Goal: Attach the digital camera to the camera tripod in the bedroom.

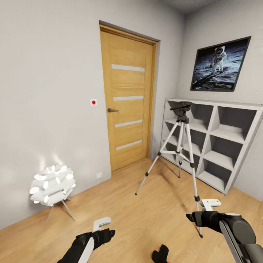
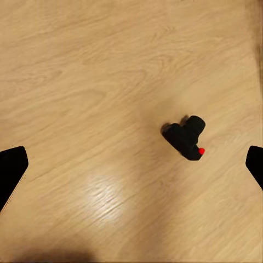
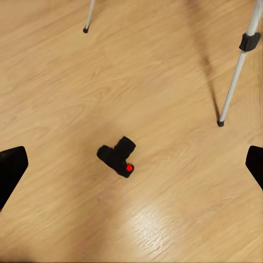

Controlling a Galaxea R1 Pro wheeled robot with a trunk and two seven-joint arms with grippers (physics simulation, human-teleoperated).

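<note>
Both our left pincer (image 1: 103, 223) and right pincer (image 1: 208, 204) hang apart and empty, so nothing is done: the digital camera (image 3: 118, 156) lies on the floor (image 1: 146, 208) near the camera tripod (image 1: 180, 146), awaiting pickup and mounting.

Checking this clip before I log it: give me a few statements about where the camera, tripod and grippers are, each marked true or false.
1. The camera lies on the wood floor. True.
2. The camera is mounted on the tripod. False: the tripod head is bare and the camera is on the floor.
3. The tripod stands in front of the grey shelf unit. True.
4. The left gripper holds the camera. False: it is open and empty above the floor.
5. The right gripper is open. True: its fingers sit far apart in the right wrist view.
6. The door is open. False: it is closed.
</note>
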